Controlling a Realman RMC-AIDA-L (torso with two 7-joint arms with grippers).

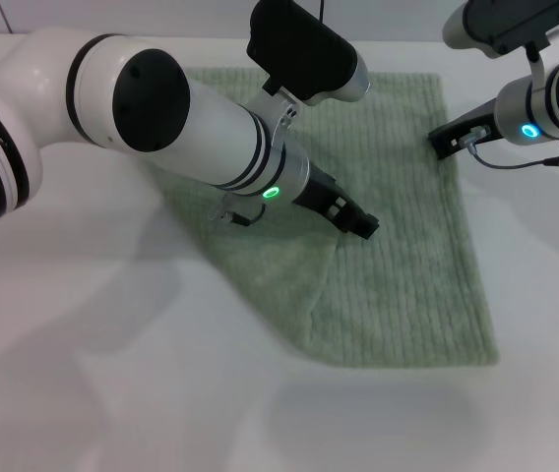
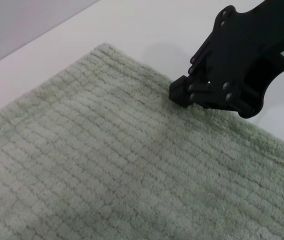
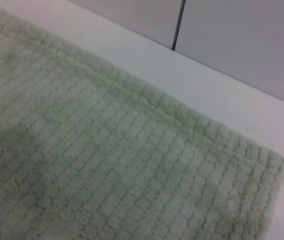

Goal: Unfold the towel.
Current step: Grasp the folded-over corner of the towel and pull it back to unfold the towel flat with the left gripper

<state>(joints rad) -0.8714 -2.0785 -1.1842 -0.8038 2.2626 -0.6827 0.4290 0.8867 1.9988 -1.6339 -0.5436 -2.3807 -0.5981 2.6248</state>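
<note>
The pale sage-green ribbed towel (image 1: 407,256) lies nearly flat, one left flap folded over.

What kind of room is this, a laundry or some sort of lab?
Probably a lab or test bench: a bare white table, one green towel spread on it, plain pale wall panels behind, and nothing else around the two robot arms.

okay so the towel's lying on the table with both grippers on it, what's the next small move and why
Probably have the left gripper draw the loose flap outward toward the robot's left. The towel lies flat on its right side, but a doubled layer remains near the middle-left, while the right gripper sits at the right edge as an anchor.
</note>
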